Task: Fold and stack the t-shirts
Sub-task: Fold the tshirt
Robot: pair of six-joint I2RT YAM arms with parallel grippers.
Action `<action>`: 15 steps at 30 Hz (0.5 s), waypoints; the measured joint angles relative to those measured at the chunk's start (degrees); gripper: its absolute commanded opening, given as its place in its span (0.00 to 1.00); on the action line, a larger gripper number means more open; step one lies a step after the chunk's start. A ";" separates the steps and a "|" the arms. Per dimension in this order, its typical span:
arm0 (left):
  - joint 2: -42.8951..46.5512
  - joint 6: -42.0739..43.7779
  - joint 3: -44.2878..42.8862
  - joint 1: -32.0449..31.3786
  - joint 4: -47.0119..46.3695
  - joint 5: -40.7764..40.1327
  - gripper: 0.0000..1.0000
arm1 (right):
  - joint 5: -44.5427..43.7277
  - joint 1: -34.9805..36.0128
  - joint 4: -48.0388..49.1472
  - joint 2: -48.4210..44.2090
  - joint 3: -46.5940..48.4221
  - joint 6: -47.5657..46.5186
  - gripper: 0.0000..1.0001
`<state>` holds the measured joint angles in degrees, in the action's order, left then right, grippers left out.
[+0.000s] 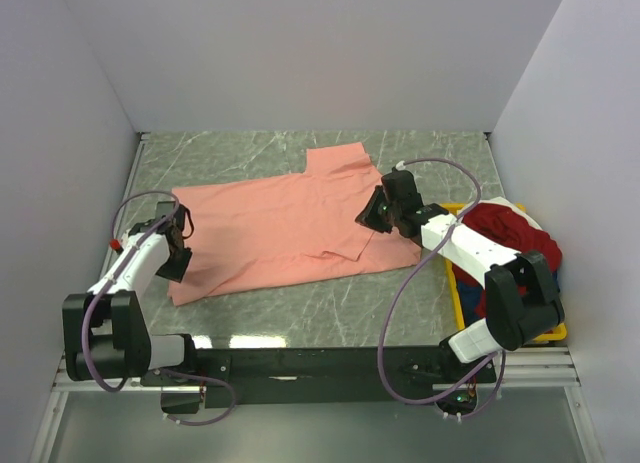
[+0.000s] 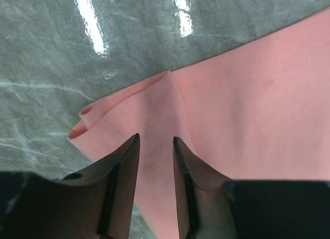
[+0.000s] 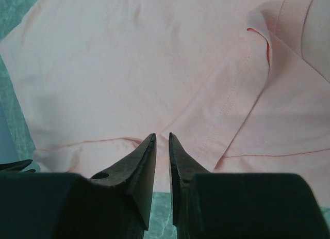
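A plain salmon-pink short-sleeved cotton t-shirt (image 1: 285,228) lies spread flat across the grey marbled desk (image 1: 330,313), a sleeve doubled over on its right side. The left pincer (image 1: 180,245) is at the shirt's turned-up left corner and the right pincer (image 1: 372,215) at its right edge by that sleeve. Each shows only a narrow gap over the cloth, and neither pinches the fabric, while a crumpled deep red t-shirt (image 1: 510,228) sits heaped in the yellow plastic bin (image 1: 452,283) at the desk's right.
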<state>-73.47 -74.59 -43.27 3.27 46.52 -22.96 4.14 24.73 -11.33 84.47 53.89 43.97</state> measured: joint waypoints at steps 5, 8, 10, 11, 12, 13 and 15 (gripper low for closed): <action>-1.90 -1.57 -1.77 -0.31 1.57 -1.38 0.38 | -0.02 0.15 0.76 0.07 -0.02 0.26 0.23; -3.13 -1.90 -1.86 -0.35 1.99 -2.12 0.38 | -0.02 0.28 1.11 0.13 -0.04 0.55 0.23; -4.02 -2.47 -1.86 -0.35 2.25 -2.45 0.38 | -0.11 0.57 1.16 0.13 -0.04 0.76 0.23; -4.42 -2.67 -1.86 -0.35 2.29 -2.51 0.38 | -0.13 0.74 1.18 0.13 -0.07 0.81 0.23; -4.74 -2.82 -1.86 -0.35 2.25 -2.64 0.38 | -0.17 0.96 1.29 0.13 -0.09 0.98 0.23; -5.09 -2.86 -1.86 -0.35 2.21 -2.84 0.38 | -0.22 1.20 1.51 0.13 -0.20 1.05 0.23; -5.81 -2.89 -1.86 -0.35 2.08 -3.26 0.36 | -0.24 1.70 1.57 0.15 -0.42 1.18 0.23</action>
<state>-79.29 -77.47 -45.12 2.92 48.60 -26.22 3.90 26.44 -9.76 84.62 53.47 45.15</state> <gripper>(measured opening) 0.378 0.230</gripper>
